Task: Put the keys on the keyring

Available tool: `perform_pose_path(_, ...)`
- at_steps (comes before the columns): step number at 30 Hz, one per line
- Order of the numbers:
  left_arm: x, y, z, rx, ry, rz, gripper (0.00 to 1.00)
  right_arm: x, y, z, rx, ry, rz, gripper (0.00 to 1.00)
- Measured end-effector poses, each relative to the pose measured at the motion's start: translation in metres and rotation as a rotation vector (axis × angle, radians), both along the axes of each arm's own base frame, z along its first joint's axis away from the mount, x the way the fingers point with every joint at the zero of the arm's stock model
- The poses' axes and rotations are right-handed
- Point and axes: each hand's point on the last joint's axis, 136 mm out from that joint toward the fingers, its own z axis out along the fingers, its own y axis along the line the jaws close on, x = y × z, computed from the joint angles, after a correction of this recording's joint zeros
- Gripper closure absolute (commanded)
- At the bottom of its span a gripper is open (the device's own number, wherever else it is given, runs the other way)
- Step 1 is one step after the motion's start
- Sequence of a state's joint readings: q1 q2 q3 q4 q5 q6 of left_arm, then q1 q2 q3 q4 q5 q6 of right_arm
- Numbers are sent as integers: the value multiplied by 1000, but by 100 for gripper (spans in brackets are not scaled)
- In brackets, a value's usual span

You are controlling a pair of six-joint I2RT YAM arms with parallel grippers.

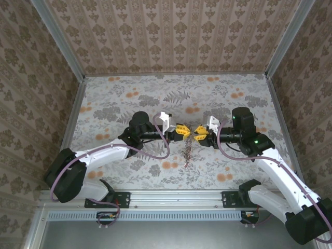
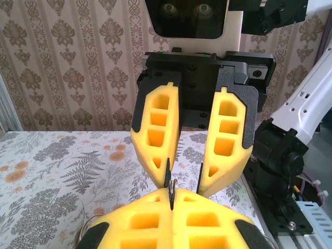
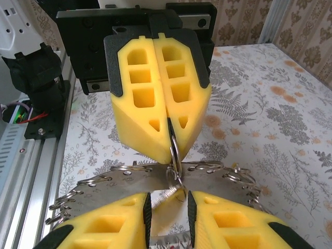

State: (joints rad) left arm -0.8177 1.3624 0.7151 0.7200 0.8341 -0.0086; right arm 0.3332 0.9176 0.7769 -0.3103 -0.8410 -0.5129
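L end effector [image 3: 169,146] clamped on keyring [image 3: 176,162]; R end effector [image 3: 168,223] apart, straddling it.

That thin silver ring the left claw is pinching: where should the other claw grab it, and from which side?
Take the silver ring by its bare lower loop, below the shut left gripper tips. Come from the opposite side: the ring faces the open right gripper edge-on, so its fingers would likely close on the flat sides.

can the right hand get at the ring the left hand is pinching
Probably yes: the ring sticks out of the shut left hand, and the open right hand faces it with nothing between.
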Motion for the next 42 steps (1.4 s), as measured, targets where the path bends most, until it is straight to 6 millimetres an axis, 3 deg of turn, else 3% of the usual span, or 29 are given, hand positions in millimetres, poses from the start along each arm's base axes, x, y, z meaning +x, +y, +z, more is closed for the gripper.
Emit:
perform_pose_path(20, 0, 0, 0, 0, 0, -1, 100, 10, 13, -2, 40, 55, 56, 79)
perform_pose_path(23, 0, 0, 1, -2, -2, -1, 100, 8, 15, -1, 48, 63, 65, 84)
perform_pose_path(27, 1, 0, 2, -6, -6, 1, 100, 6, 16, 1, 54, 71, 77, 100)
perform_pose_path(31, 2, 0, 0, -6, -5, 2, 100, 6, 15, -1, 46, 76, 79, 100)
perform_pose_path(38, 2, 3, -14, 75, 12, 22, 80, 5, 12, -8, -62, 78, 45, 100)
perform_pose_path(42, 0, 10, -30, 175, 18, 36, 79, 6, 9, -10, -184, 61, 20, 100)
